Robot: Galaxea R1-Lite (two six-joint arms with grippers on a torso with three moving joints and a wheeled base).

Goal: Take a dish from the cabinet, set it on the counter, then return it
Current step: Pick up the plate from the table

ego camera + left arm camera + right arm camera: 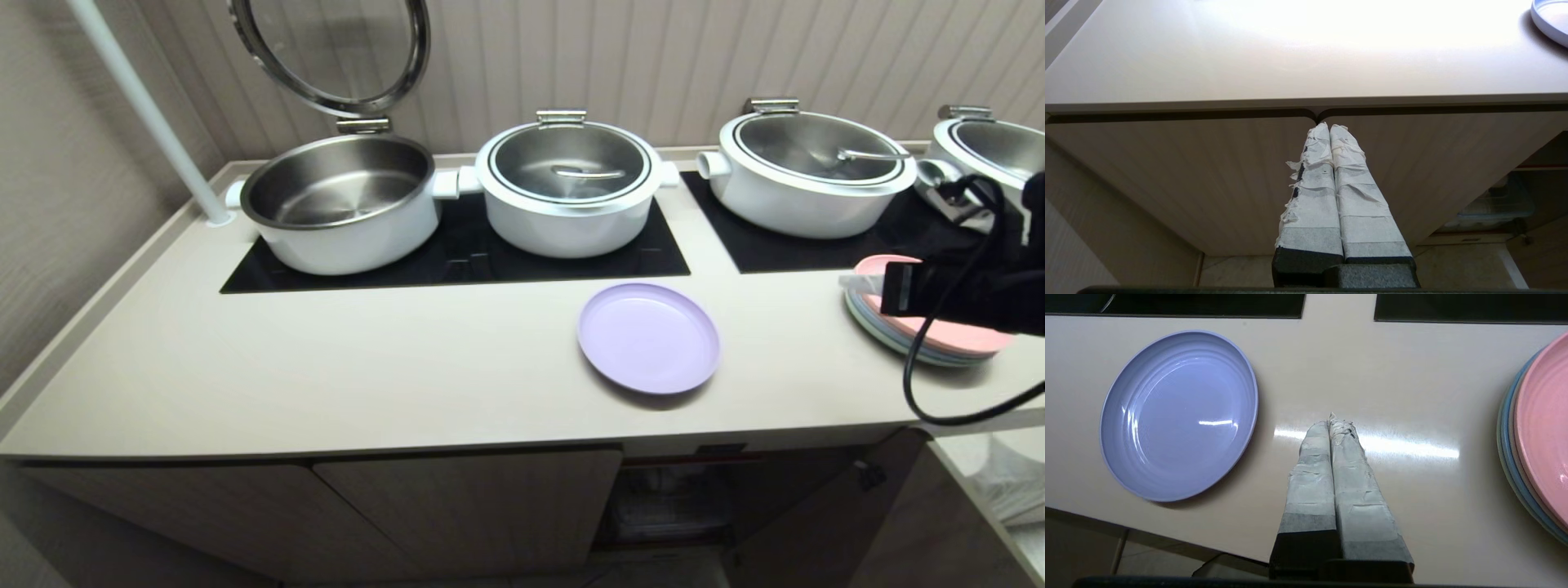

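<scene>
I see the lavender dish (648,337) lying flat on the table (367,367), in front of the hob, well left of the pink-topped stack (939,335). My right pincer (1333,420) hovers between them, fully closed and empty; the left pincer (1329,130) sits closed by the cabinet (1208,171) doors. The dish looks light, stiff and slick, so I'd pinch its raised rim. I can read no writing.
</scene>
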